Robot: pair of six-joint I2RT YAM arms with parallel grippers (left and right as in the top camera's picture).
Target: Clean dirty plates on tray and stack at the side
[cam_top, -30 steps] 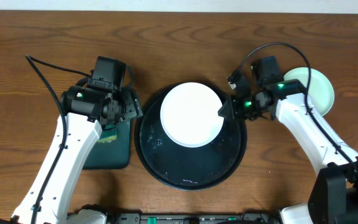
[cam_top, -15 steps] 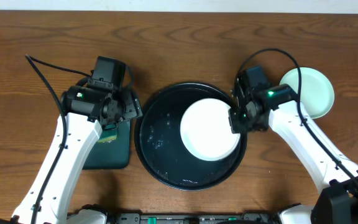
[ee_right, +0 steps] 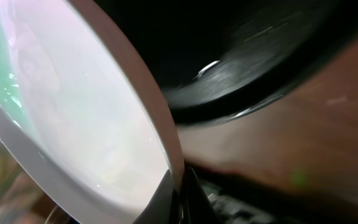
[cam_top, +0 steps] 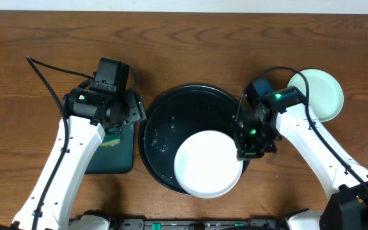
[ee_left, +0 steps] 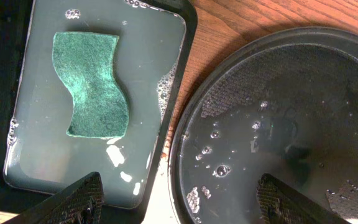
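Now, my right gripper [cam_top: 246,147] clamped on the white plate [cam_top: 206,166], I should lift level, clear of the tray [cam_top: 165,118]

No legible text, label, brand, number or sign on any surface in any view.

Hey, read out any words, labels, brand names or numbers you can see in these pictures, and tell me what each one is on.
None: no writing shows on the white plate, the black tray or the sponge.
The right wrist view is too blurred to read anything.
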